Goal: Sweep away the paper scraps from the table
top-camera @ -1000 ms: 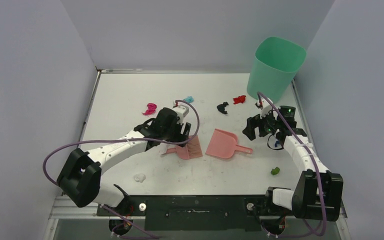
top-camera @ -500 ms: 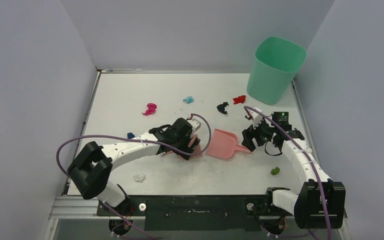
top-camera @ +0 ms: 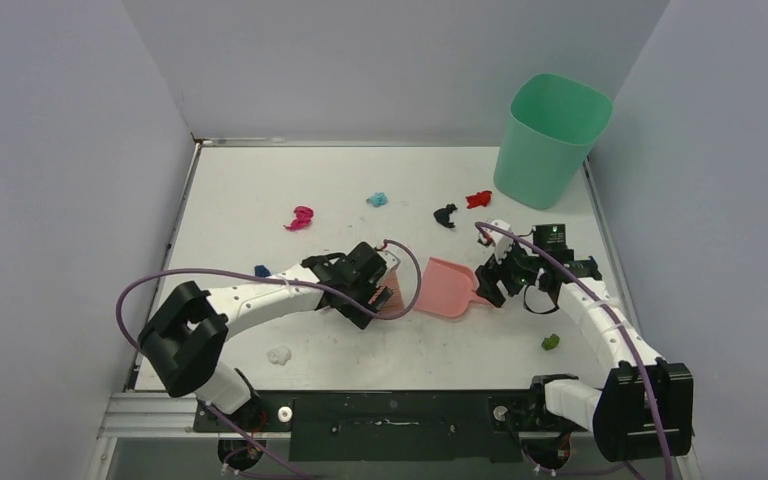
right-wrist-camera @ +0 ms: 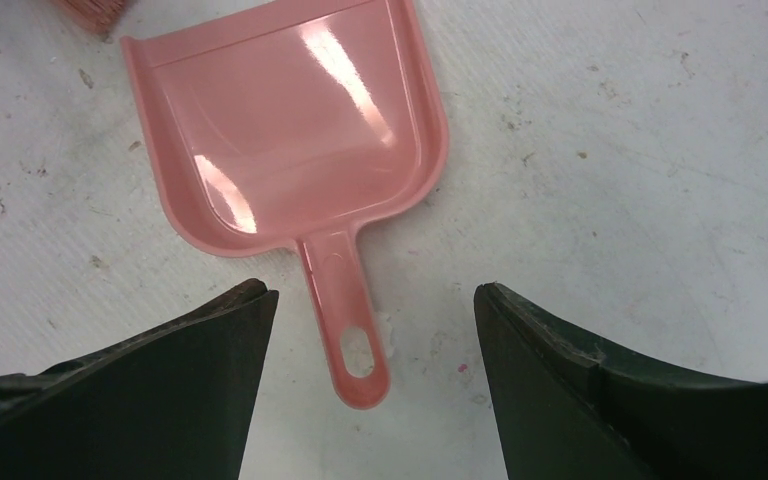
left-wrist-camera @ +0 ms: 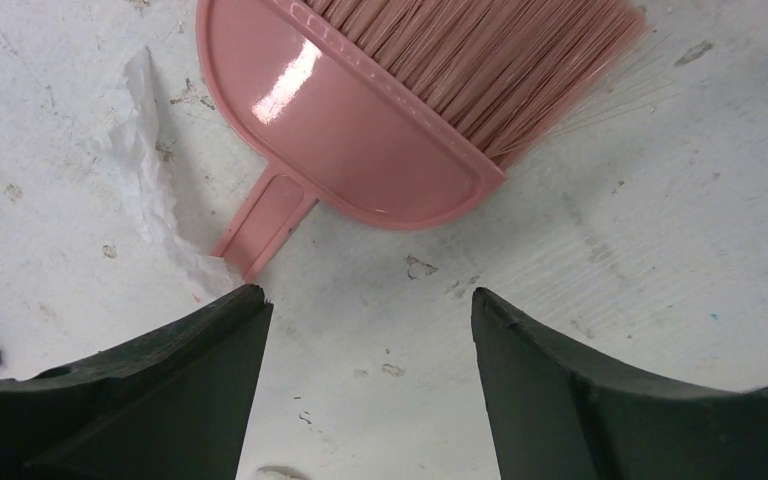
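Observation:
Paper scraps lie on the table (top-camera: 260, 180): magenta (top-camera: 300, 217), light blue (top-camera: 377, 199), black (top-camera: 445, 214), red (top-camera: 478, 199), dark blue (top-camera: 261, 270), white (top-camera: 279, 354) and green (top-camera: 551, 341). My left gripper (top-camera: 368, 297) is open and empty, low over the pink brush (top-camera: 390, 292). In the left wrist view the brush handle (left-wrist-camera: 260, 215) ends just ahead of the left fingertip, with the gripper (left-wrist-camera: 370, 310) short of it. My right gripper (top-camera: 490, 290) is open. In the right wrist view the dustpan handle (right-wrist-camera: 350, 320) lies between its fingers (right-wrist-camera: 190, 380), with the gripper (right-wrist-camera: 370, 300) not touching it.
The pink dustpan (top-camera: 445, 287) lies flat mid-table, its mouth toward the brush. A green bin (top-camera: 550, 135) stands at the back right. A flat torn white paper strip (left-wrist-camera: 150, 180) lies beside the brush handle. Walls close the left, back and right sides.
My left gripper has moved nearer, over the brush. My right gripper has moved nearer until its open fingers straddle the dustpan handle. The scraps have not moved.

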### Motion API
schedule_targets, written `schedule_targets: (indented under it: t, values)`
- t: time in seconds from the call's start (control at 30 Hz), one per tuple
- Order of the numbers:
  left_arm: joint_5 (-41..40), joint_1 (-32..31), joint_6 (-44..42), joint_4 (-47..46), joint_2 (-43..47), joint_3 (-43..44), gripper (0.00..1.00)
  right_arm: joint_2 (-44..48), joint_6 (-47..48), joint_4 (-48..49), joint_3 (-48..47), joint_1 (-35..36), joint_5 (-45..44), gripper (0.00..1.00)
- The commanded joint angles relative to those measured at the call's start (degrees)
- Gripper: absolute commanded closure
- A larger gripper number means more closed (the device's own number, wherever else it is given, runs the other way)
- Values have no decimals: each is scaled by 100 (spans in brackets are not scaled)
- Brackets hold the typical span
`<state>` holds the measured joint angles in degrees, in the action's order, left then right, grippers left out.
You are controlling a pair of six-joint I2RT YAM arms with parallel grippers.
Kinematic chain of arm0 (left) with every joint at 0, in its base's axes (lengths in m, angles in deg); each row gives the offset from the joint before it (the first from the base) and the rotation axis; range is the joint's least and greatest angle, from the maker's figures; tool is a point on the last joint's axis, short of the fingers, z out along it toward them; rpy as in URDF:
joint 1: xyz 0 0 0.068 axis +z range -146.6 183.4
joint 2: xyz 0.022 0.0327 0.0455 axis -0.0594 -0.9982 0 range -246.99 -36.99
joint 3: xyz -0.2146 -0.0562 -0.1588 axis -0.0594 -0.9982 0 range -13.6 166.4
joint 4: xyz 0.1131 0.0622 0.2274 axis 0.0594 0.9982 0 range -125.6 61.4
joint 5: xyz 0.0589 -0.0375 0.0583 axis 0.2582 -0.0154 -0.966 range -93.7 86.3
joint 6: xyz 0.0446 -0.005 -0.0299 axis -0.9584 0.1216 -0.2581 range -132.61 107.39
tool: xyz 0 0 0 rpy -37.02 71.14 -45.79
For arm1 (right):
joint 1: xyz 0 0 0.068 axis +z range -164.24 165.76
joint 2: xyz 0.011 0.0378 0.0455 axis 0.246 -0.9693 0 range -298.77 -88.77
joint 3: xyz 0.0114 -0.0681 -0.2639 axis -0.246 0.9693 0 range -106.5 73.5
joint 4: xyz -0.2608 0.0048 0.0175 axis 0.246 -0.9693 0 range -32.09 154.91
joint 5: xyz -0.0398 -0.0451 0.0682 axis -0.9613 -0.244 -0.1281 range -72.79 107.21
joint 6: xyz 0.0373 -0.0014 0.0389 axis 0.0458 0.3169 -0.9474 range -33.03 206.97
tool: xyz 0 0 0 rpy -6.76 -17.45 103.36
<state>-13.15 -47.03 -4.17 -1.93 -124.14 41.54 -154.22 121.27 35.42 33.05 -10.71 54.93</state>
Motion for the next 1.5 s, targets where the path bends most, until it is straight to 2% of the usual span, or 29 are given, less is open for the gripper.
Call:
schedule_targets:
  t: [0.0,0.13,0.3,0.7,0.87,0.97,1.1,1.23,1.33,1.47]
  values:
    - [22,164,-379,159,-347,373,29,205,50,128,-113,138,132,26]
    - [244,528,-397,267,-689,593,30,483,-12,71,-85,134,273,26]
    - [581,968,-444,84,-725,613,25,717,75,54,-15,133,405,24]
    - [1075,992,-554,-33,-978,618,30,680,147,23,-42,130,263,24]
    - [682,965,-533,24,-1113,631,29,694,134,29,-42,132,228,24]
    - [766,952,-518,14,-1193,639,30,717,146,16,-52,136,249,24]
    - [918,834,-462,104,-1204,692,36,753,155,22,-38,130,267,24]
    - [945,606,-297,293,-1136,741,47,738,165,29,-27,131,238,23]
    - [723,343,-99,447,-1105,800,51,707,147,27,-36,131,229,23]
    - [567,7,202,525,-1038,861,50,703,156,14,-34,136,260,23]
